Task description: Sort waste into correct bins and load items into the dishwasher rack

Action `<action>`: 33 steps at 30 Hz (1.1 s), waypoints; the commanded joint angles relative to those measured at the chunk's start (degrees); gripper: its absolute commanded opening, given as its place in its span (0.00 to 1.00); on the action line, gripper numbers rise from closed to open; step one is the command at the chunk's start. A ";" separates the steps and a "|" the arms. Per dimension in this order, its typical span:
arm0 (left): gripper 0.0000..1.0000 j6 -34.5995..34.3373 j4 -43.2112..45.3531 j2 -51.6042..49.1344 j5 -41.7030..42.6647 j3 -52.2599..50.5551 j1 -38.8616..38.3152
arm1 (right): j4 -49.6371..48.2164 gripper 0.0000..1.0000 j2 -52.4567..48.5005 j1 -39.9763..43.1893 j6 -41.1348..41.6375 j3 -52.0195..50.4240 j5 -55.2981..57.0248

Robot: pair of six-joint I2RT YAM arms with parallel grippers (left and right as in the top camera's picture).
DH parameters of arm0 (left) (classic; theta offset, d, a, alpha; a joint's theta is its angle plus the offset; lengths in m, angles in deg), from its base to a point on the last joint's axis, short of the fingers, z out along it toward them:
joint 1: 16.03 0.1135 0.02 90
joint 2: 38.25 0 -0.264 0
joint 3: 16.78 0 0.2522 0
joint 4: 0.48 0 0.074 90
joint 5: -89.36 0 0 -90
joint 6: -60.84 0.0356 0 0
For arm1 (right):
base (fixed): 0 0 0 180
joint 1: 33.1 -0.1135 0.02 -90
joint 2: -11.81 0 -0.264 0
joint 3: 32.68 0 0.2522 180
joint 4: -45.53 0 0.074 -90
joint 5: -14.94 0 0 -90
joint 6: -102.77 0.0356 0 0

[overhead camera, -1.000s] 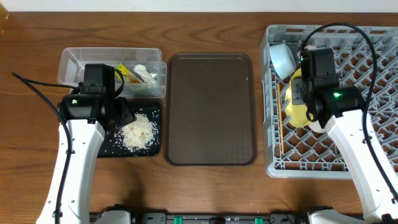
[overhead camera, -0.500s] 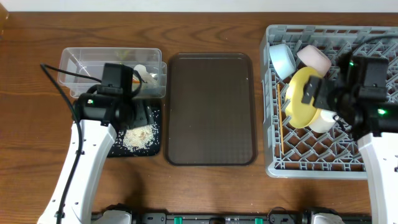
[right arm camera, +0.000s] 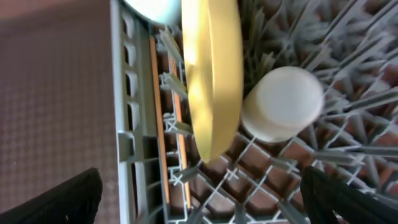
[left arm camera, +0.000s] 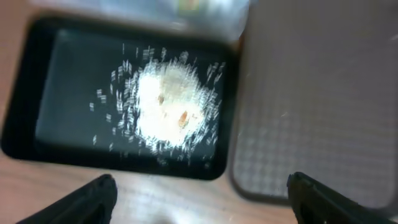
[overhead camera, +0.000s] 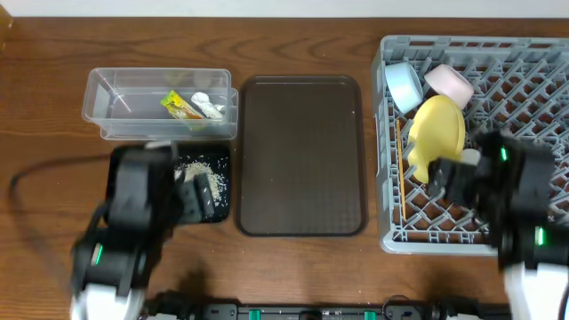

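Note:
The grey rack at the right holds the yellow plate on edge, the light blue bowl, the pink bowl, the small white cup and the chopsticks along its left wall. The clear container holds the green-yellow wrapper and white paper pieces. The rice lies in the black tray. My left gripper is open and empty above the black tray's front edge. My right gripper is open and empty over the rack's front left part, near the plate.
A large dark brown serving tray lies between the bins and the rack. Bare wooden table runs along the front. Both arms are blurred in the overhead view, the left and the right.
Both arms have pulled back toward the table's front edge. The left one has left the clear container and crossed the black tray. The right one has drawn away from the plate.

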 commanded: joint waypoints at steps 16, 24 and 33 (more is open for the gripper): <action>0.93 0.09 2.08 20.04 -0.83 -1.31 -0.17 | 9.57 0.99 22.97 -0.04 -0.42 -7.52 5.05; 0.93 0.09 2.08 20.04 -0.83 -1.31 -0.17 | 14.78 0.99 22.97 -0.02 -0.44 -7.52 5.05; 0.93 0.09 2.08 20.04 -0.83 -1.31 -0.17 | 13.09 0.99 23.30 -0.04 -1.99 -8.24 5.44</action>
